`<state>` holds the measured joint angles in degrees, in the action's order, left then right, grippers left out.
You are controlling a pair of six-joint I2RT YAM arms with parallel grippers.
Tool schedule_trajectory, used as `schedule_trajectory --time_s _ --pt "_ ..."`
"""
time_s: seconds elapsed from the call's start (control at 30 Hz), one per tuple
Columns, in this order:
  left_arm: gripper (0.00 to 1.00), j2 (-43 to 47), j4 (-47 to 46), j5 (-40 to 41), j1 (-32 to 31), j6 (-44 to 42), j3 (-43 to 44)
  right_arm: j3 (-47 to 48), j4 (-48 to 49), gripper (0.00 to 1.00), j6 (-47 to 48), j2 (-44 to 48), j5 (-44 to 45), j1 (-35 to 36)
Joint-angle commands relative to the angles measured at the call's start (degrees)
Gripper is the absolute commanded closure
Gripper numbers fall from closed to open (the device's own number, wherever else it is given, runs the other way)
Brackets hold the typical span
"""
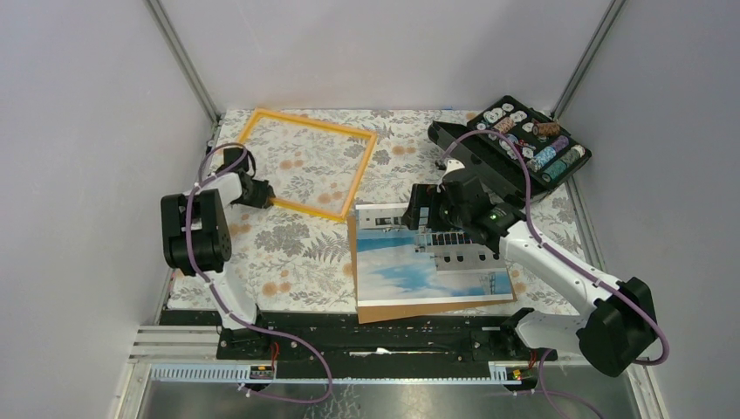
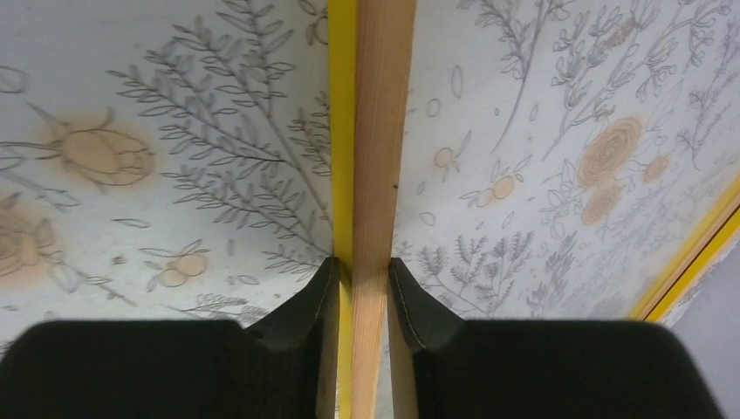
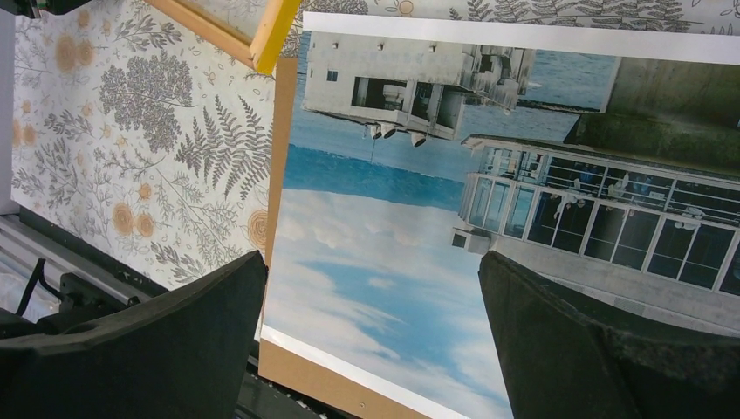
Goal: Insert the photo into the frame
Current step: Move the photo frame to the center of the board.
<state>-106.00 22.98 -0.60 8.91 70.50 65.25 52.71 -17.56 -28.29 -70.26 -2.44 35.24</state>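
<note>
A: Nearest first: where's the photo (image 1: pixel 419 275)?
B: Flat on the table (image 1: pixel 288 262), face up on its brown backing, right of centre by the near edge. Its near edge seems to hang just past the table's edge. It's not in the frame yet.
A: Right claw (image 3: pixel 371 262)?
B: It hovers over the photo's far half with its fingers spread wide and nothing between them.
A: Further back?
B: The frame (image 1: pixel 314 121) lies flat, left of centre, at an angle. Its near corner sits just beside the photo's far-left corner. Can't tell if they touch.
A: Left claw (image 2: pixel 362 262)?
B: It straddles the frame's near-left rail, one pad against each side. Reads as gripping the rail.
A: Far right?
B: Black case (image 1: pixel 524 144) of small round parts. Not involved.
A: Step?
B: My call is early: the frame is secured and the photo isn't grasped.
A: Next move?
B: Probably the right claw drops and pinches a photo edge. That's tricky with a thin sheet lying flat, so the overhanging edge looks easiest. Then lift it, square it to the opening and lower it inside the rails while the left claw steadies the frame.
</note>
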Motion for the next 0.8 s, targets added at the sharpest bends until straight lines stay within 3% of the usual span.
schedule_trajectory --time_s 0.0,0.23,0.47,0.77 --pt "0.82 3.4 3.1 3.6 3.1 -0.2 -5.4 -1.1 0.1 0.01 0.8 3.2 1.5 0.3" --pt "0.91 9.8 0.5 3.5 8.3 -2.4 -14.1 -4.1 0.1 0.0 0.7 5.1 0.9 0.3" --pt "0.93 13.3 -0.1 -0.8 8.2 -6.3 -17.6 -5.4 -0.5 0.0 0.9 7.5 0.7 0.3" --pt "1.0 20.1 1.3 3.0 7.7 -14.3 -19.8 -8.6 -1.3 0.0 0.3 12.1 0.8 0.3"
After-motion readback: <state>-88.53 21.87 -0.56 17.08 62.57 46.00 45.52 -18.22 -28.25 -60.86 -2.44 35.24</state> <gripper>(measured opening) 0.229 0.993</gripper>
